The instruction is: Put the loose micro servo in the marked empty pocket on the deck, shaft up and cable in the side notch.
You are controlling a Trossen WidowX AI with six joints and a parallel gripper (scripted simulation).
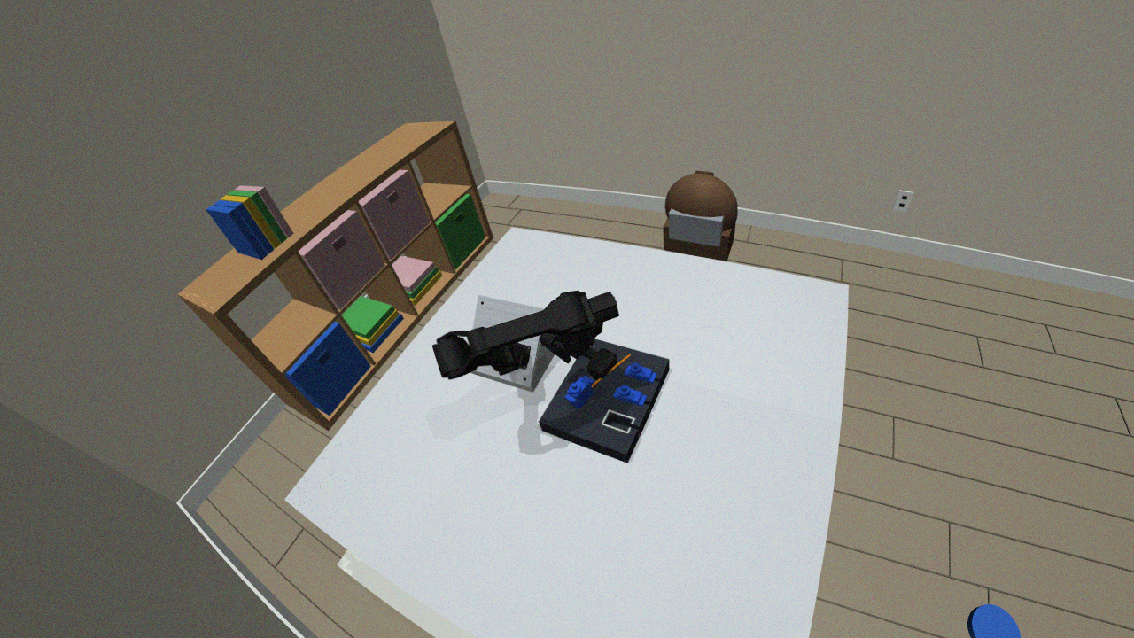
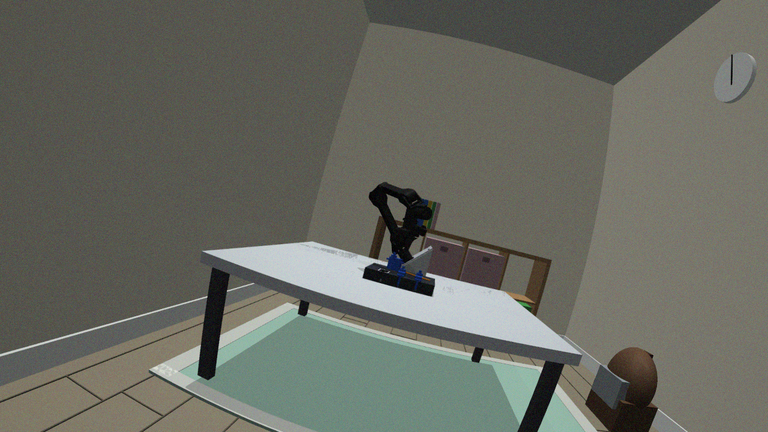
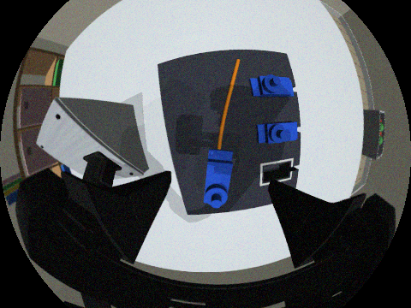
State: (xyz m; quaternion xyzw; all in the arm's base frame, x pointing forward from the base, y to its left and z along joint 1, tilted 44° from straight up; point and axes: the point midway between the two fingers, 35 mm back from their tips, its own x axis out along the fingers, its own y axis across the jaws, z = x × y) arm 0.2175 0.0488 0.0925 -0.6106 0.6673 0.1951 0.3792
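The loose blue micro servo [image 1: 578,389] [image 2: 395,261] [image 3: 219,173] stands on the dark deck [image 3: 184,85], apart from the pocket, with its round shaft end up. Its orange cable [image 3: 229,103] runs straight out across the deck, away from my gripper in the wrist view. The empty marked pocket [image 1: 618,421] [image 3: 276,172] has a white outline, with its notch toward the deck's right edge in the wrist view. My gripper [image 3: 222,181] is open and empty. It points down from above the deck, and the loose servo shows between the fingertips in the wrist view.
Two seated blue servos [image 1: 638,372] [image 1: 630,394] [image 3: 272,85] [image 3: 279,133] sit in a row with the pocket. The grey wedge-shaped arm mount [image 3: 94,133] stands left of the deck in the wrist view. The deck rests on a white table [image 1: 713,492] [image 2: 300,273].
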